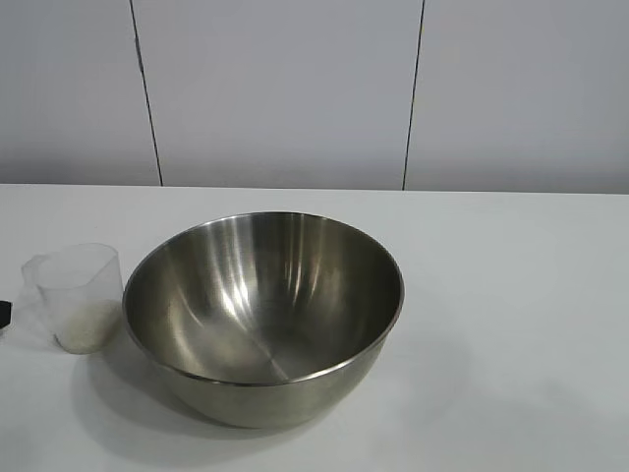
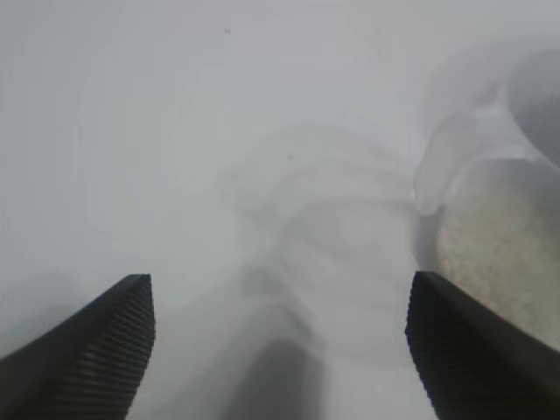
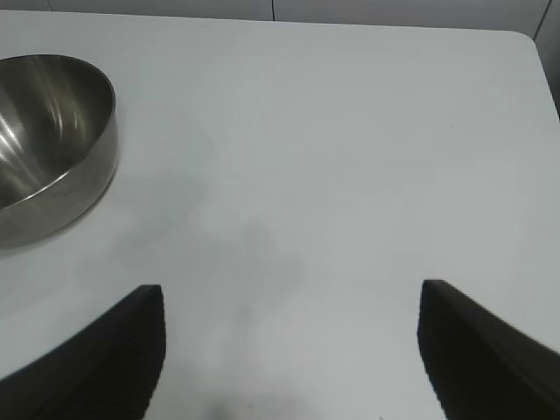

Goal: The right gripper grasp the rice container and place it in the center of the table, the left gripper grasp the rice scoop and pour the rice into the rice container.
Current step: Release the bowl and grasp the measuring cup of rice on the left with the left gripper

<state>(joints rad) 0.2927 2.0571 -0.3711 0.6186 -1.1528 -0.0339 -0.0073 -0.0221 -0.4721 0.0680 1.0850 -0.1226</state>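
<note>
The rice container (image 1: 263, 315), a large shiny steel bowl, stands empty on the white table (image 1: 511, 295), a little left of the middle. Just left of it stands the rice scoop (image 1: 77, 295), a small translucent cup with rice (image 1: 88, 326) in its bottom. My left gripper (image 2: 280, 293) is open, low over the table. The rice scoop (image 2: 499, 210) stands just beyond one fingertip (image 2: 437, 324), outside the gap. A black fingertip (image 1: 5, 315) shows at the exterior view's left edge. My right gripper (image 3: 293, 293) is open over bare table, well apart from the rice container (image 3: 44, 149).
A grey panelled wall (image 1: 295, 88) runs behind the table's far edge. The table's rounded far corner (image 3: 525, 39) shows in the right wrist view. Bare tabletop lies to the right of the bowl.
</note>
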